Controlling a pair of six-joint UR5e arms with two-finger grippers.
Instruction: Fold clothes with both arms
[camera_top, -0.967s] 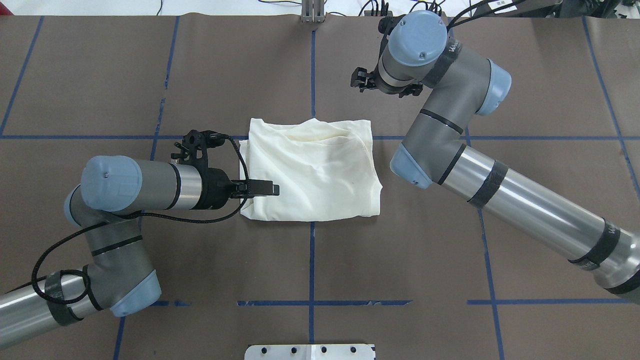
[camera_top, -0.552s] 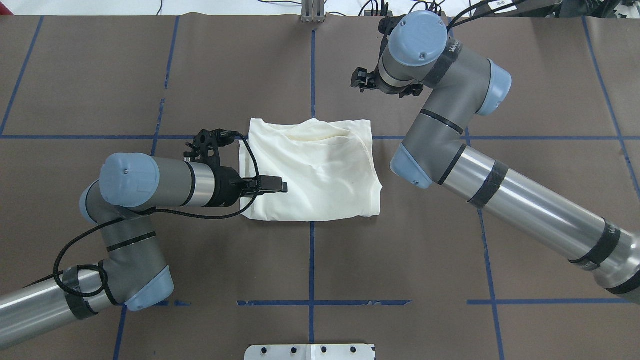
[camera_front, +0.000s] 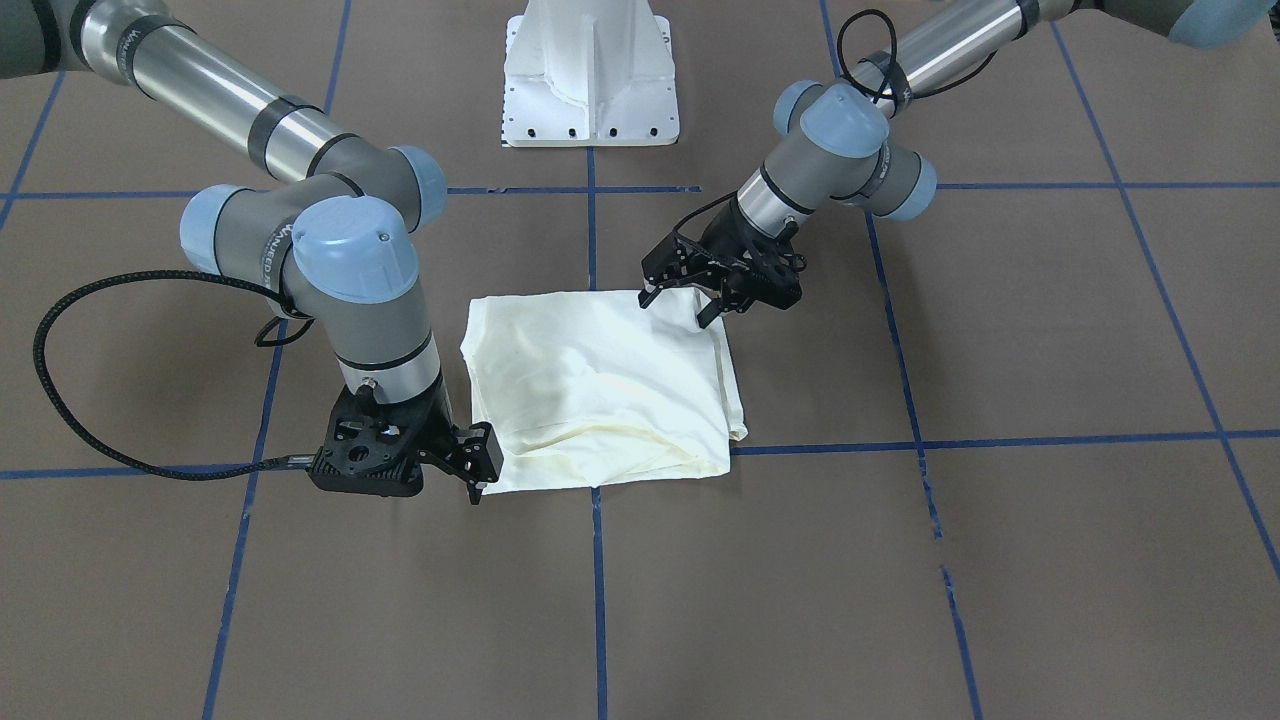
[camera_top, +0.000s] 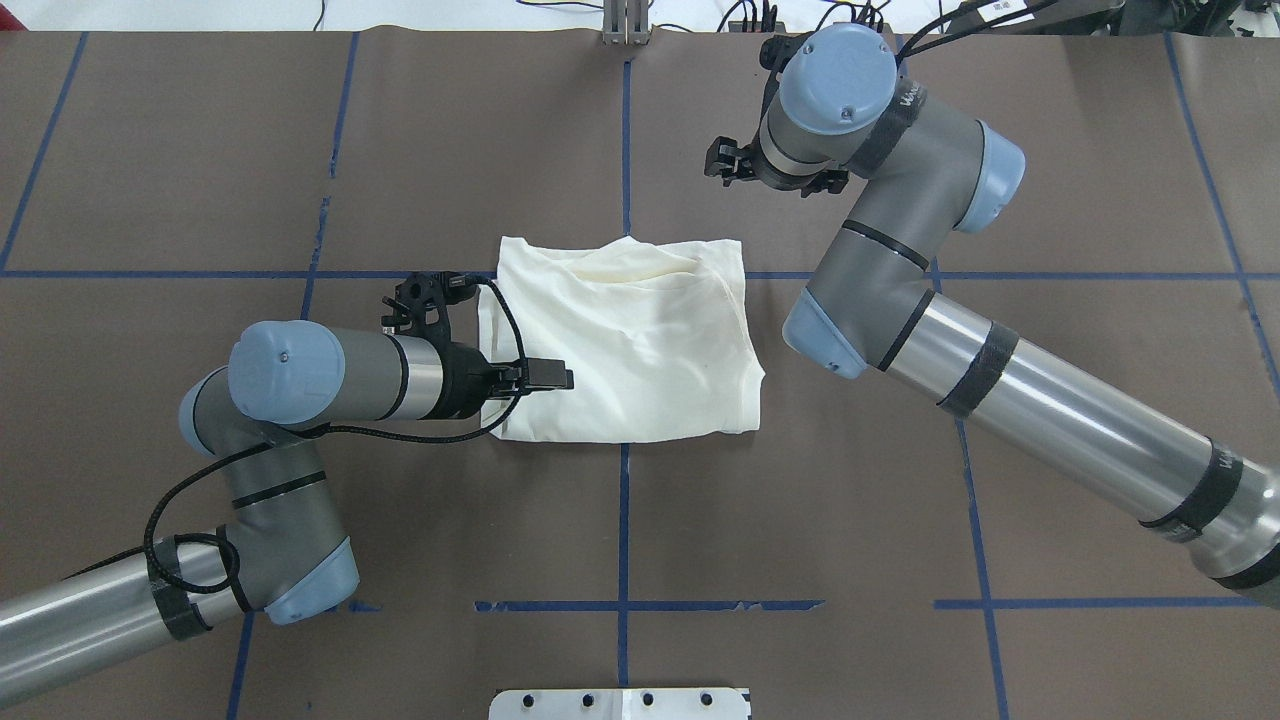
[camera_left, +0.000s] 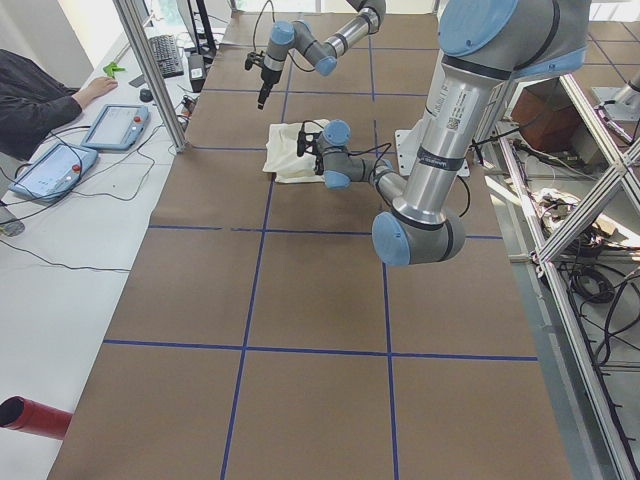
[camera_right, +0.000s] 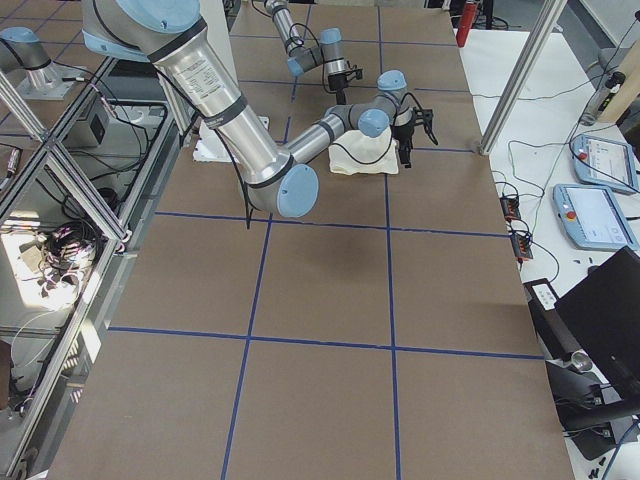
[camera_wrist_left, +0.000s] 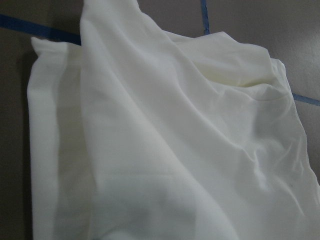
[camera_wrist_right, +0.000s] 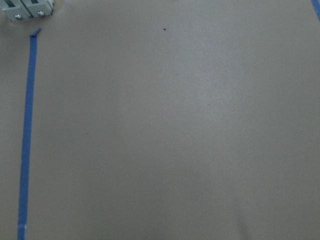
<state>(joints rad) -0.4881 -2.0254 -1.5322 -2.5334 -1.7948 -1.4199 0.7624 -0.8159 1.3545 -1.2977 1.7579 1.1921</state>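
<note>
The cream shirt (camera_top: 640, 340) lies folded into a rough square at the table's middle, plain side up, no print showing. It also shows in the front view (camera_front: 600, 390) and fills the left wrist view (camera_wrist_left: 165, 150). My left gripper (camera_top: 550, 376) reaches in low over the shirt's left edge. In the front view its fingers (camera_front: 648, 296) stand spread, so it is open and holds nothing (camera_front: 678, 308). My right gripper (camera_top: 714, 160) hangs open and empty above bare table beyond the shirt's far right corner (camera_front: 480, 470). The right wrist view shows only table.
The white pedestal base (camera_front: 590, 90) stands at the robot's side of the table. Blue tape lines (camera_top: 624, 520) grid the brown table. Beyond the far table edge are tablets (camera_left: 115, 125), an operator's arm (camera_left: 40, 95) and a metal post (camera_left: 150, 70).
My left arm has moved right, bringing its gripper further over the shirt's left edge. The shirt's near left corner has not shifted. The right arm has hardly moved.
</note>
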